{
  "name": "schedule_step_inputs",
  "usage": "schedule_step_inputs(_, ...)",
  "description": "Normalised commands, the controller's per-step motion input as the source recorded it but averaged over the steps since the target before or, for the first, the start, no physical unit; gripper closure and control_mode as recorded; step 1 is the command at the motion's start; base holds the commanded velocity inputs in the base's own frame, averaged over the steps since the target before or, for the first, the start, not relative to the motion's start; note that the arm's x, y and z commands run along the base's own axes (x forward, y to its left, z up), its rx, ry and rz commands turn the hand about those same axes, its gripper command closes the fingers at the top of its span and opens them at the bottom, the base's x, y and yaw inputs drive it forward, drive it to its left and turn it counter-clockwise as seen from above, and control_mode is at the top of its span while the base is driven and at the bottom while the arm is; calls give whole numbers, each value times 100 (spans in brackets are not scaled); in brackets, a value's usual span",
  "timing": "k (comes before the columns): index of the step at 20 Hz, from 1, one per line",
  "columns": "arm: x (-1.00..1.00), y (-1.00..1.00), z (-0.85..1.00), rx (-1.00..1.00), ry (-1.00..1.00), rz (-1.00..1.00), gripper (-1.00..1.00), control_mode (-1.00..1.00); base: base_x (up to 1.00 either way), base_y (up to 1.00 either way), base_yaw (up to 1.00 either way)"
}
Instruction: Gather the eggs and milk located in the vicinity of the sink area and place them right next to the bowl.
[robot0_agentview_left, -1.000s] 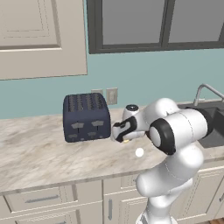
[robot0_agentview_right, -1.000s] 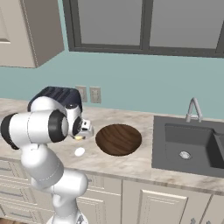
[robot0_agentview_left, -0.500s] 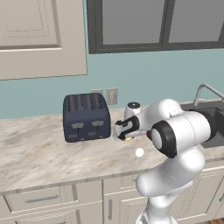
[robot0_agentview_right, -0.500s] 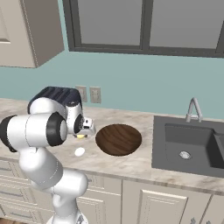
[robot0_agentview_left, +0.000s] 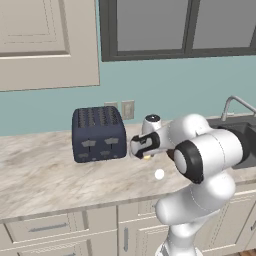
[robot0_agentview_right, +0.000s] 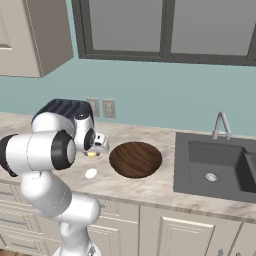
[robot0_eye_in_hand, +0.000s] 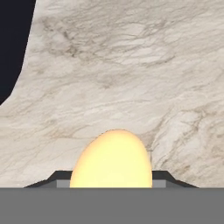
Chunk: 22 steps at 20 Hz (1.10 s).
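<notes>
Gripper (robot0_eye_in_hand: 111, 181) pinches the yellow egg (robot0_eye_in_hand: 111, 159), held low over the counter (robot0_eye_in_hand: 131, 65) just left of the bowl (robot0_agentview_right: 135, 158). It holds the egg low so it will not drop far or roll when let go. The white egg (robot0_agentview_right: 90, 173) lies on the counter near the bowl. I see no milk beside the bowl.
</notes>
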Motion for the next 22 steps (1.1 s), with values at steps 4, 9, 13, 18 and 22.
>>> schedule_step_inputs(4, 0, -8, 9, -2, 5, 0, 100, -100, 0, 0, 0)
schedule_step_inputs(9, 0, -17, 1, -4, 5, 4, 100, -100, 0, 0, 0)
schedule_step_inputs(13, 2, -12, 0, -7, 2, 4, 100, -100, 0, 0, 0)
schedule_step_inputs(18, 0, -12, 0, -7, 0, 1, 100, -100, 0, 0, 0)
schedule_step_inputs(22, 0, -21, 0, -5, 0, 0, 100, -100, 0, 0, 0)
